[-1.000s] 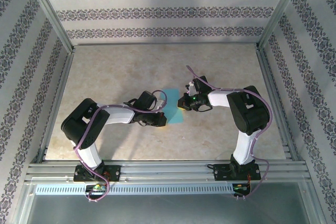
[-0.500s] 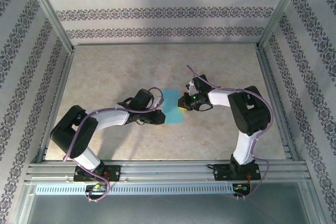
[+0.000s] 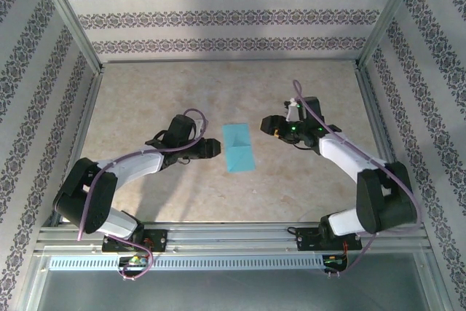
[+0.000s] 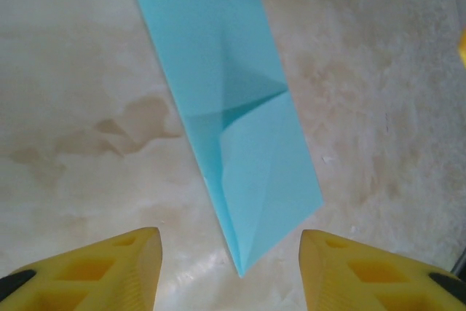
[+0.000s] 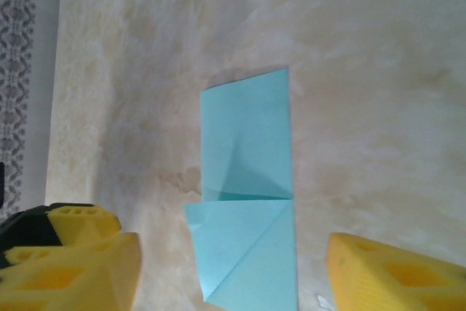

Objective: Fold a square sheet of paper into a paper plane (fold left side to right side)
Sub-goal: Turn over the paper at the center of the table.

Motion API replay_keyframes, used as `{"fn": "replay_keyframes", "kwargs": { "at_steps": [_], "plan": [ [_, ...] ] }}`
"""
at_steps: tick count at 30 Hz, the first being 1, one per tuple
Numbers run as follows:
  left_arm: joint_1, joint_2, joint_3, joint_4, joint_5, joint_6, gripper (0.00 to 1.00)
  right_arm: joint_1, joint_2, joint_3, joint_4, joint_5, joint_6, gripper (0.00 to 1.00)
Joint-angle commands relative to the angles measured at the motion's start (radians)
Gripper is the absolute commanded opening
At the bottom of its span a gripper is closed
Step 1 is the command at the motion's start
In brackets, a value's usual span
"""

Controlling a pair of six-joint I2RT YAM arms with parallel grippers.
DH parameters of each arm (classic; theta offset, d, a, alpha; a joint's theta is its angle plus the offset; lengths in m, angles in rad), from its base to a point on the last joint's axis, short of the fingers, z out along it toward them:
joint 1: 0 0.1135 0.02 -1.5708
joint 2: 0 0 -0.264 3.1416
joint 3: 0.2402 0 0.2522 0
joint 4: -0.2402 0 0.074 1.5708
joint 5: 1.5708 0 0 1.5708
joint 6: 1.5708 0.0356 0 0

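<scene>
Both spread apart, left end effector [image 3: 215, 148] and right end effector [image 3: 267, 126] flank the untouched folded paper [image 3: 237, 148].

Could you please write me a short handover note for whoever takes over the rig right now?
Left gripper: open, holding nothing, just left of the paper.
Right gripper: open, holding nothing, just right of the paper.
Sheet of paper: lies flat on the table between the two grippers, touched by neither.
Done: the sheet is folded into a narrow strip, with a diagonal corner fold at one end.
Left: it is not yet a finished dart. The remaining lengthwise folds probably still need doing, and the paper needs regrasping first.
</scene>
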Motion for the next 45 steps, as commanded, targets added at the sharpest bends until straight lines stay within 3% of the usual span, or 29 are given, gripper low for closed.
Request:
{"fn": "replay_keyframes", "kwargs": {
  "at_steps": [1, 6, 11, 19, 22, 27, 38, 45],
  "plan": [
    [0.018, 0.052, 0.016, 0.076, 0.039, -0.016, 0.54, -0.032, -0.087, -0.063, 0.011, 0.051, -0.014, 0.78],
    [0.018, 0.15, 0.088, 0.063, 0.062, 0.021, 0.5, -0.1, -0.193, -0.168, 0.091, 0.035, 0.058, 0.98],
    [0.018, 0.235, 0.155, 0.061, 0.095, 0.04, 0.45, -0.167, -0.209, -0.244, 0.177, -0.048, 0.134, 0.98],
    [0.016, 0.319, 0.191, 0.105, 0.134, 0.025, 0.35, -0.172, -0.171, -0.25, 0.177, -0.036, 0.14, 0.98],
    [0.008, 0.334, 0.198, 0.107, 0.147, 0.034, 0.27, -0.172, -0.151, -0.239, 0.177, -0.046, 0.133, 0.96],
    [0.0, 0.359, 0.21, 0.102, 0.155, 0.036, 0.25, -0.173, -0.133, -0.24, 0.181, -0.042, 0.135, 0.96],
    [-0.01, 0.395, 0.248, 0.098, 0.175, 0.035, 0.16, -0.172, -0.129, -0.249, 0.188, -0.062, 0.13, 0.95],
    [-0.012, 0.325, 0.21, 0.11, 0.128, 0.04, 0.04, -0.161, -0.103, -0.244, 0.257, -0.154, 0.133, 0.92]
  ]
}}
